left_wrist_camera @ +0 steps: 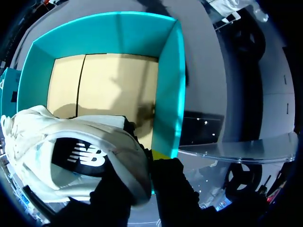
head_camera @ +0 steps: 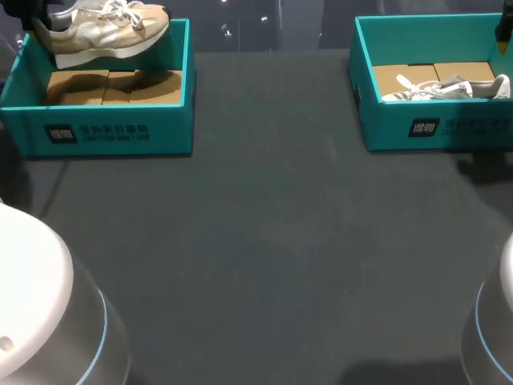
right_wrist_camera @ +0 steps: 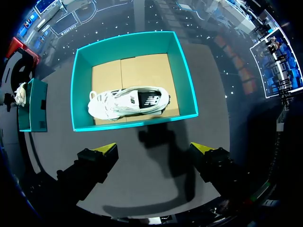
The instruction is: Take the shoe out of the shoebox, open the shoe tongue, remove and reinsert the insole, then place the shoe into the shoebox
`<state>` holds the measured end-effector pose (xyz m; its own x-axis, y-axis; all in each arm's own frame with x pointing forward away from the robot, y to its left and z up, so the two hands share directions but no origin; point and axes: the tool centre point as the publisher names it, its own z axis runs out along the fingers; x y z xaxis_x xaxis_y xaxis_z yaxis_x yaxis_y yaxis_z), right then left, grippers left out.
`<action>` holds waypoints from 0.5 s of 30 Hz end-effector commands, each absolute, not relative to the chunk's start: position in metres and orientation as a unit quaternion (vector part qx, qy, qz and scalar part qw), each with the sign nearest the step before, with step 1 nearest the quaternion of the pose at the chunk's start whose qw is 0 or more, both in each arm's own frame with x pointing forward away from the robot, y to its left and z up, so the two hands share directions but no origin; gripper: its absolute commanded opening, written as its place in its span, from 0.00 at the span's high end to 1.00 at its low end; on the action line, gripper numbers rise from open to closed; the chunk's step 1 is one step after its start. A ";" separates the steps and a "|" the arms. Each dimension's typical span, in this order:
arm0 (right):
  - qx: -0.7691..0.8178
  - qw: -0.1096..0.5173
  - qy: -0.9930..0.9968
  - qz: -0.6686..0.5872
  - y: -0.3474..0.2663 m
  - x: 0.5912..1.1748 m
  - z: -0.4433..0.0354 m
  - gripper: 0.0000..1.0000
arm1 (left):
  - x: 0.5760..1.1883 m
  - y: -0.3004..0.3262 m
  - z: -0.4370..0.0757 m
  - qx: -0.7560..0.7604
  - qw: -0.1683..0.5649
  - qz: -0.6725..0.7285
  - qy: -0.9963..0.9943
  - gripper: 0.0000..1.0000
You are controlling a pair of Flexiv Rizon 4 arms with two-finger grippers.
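My left gripper [left_wrist_camera: 144, 164] clamps the shoe [head_camera: 104, 32] above the far-left box [head_camera: 120, 132], evidently clearing its walls. My right gripper [right_wrist_camera: 154, 148] gapes, unloaded.

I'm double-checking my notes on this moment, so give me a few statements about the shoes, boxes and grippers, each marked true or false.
1. The left shoe hangs above the left shoebox, not resting on its floor. True.
2. The right shoe lies on the table outside its box. False: it lies inside the right shoebox.
3. The right gripper is open and holds nothing. True.
4. The left gripper is empty. False: it is shut on the left shoe.
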<state>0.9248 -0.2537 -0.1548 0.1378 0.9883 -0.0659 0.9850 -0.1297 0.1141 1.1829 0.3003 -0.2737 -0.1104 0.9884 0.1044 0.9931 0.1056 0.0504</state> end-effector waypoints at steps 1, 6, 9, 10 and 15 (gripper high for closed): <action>0.752 0.065 0.656 0.013 -0.254 0.924 -0.155 0.00 | 1.161 0.297 -0.229 -0.662 0.017 -0.074 -0.746 1.00; 0.752 0.065 0.656 0.013 -0.254 0.924 -0.155 0.00 | 1.148 0.294 -0.199 -0.660 0.016 -0.090 -0.746 1.00; 0.752 0.065 0.656 0.013 -0.254 0.924 -0.155 0.00 | 1.136 0.288 -0.182 -0.659 0.016 -0.093 -0.746 1.00; 0.752 0.065 0.656 0.013 -0.254 0.924 -0.155 0.00 | 1.132 0.286 -0.177 -0.659 0.016 -0.093 -0.746 1.00; 0.752 0.065 0.656 0.013 -0.254 0.924 -0.155 0.00 | 1.109 0.271 -0.155 -0.662 0.015 -0.104 -0.742 1.00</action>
